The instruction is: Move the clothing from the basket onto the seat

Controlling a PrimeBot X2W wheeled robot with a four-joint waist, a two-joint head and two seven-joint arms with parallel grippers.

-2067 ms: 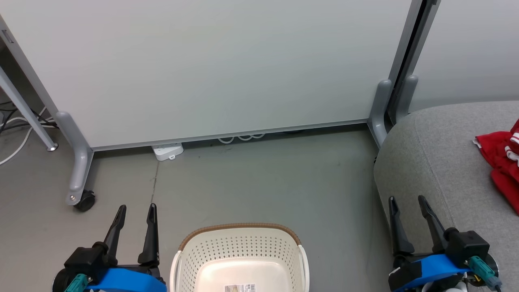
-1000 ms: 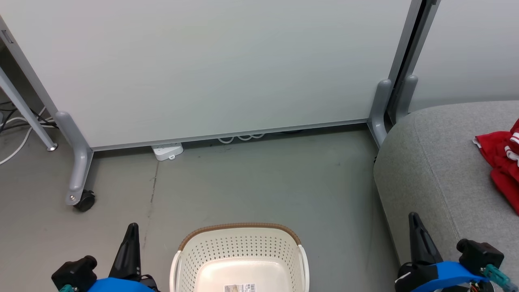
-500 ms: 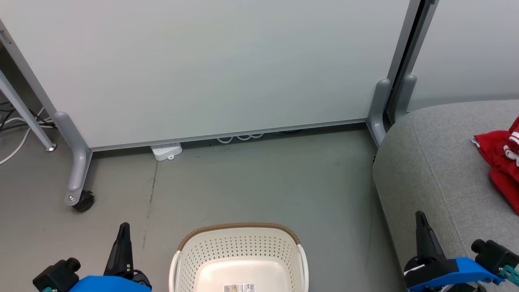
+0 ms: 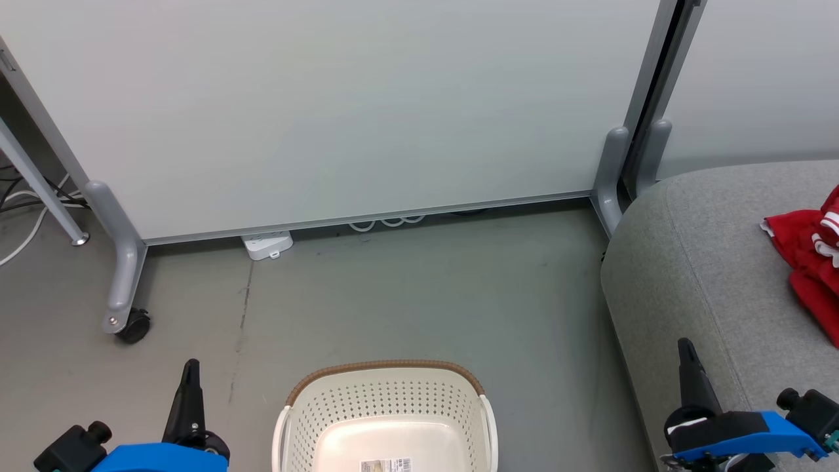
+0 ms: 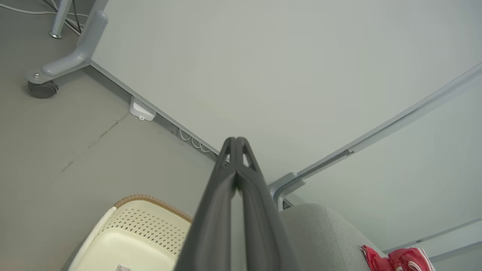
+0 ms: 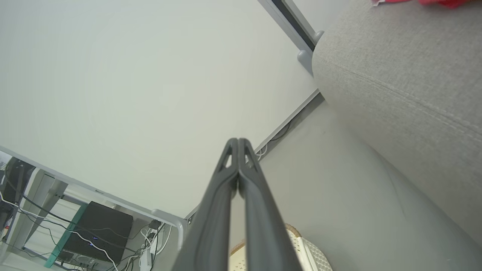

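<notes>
Clenched tight with nothing between its fingers, the left pincer [image 4: 190, 375] sits at the lower left of the head view, pointing up over the grey floor [image 4: 426, 295]. Beyond it a dark caster [image 4: 133, 326] carries the foot of a big pale panel [image 4: 360, 98], and a white power strip [image 4: 267, 245] lies at the panel's lower edge. In the left wrist view the same pincer [image 5: 237, 141] shows both fingers pressed together down their length. The basket [image 4: 387, 365] stands on the floor at bottom centre, between the two arms, its brown rim toward the panel and a small printed label [image 4: 387, 465] on its pale bottom. To the right, the right pincer [image 4: 685, 351] is likewise clamped shut and holds nothing, its tip showing against the rounded side of the seat [image 4: 708, 262]; the right wrist view confirms the fingers [image 6: 238, 142] meet. The clothing [image 4: 809, 255] lies in a crumpled red heap on top of the seat at the far right edge, well apart from the basket and from both pincers.
</notes>
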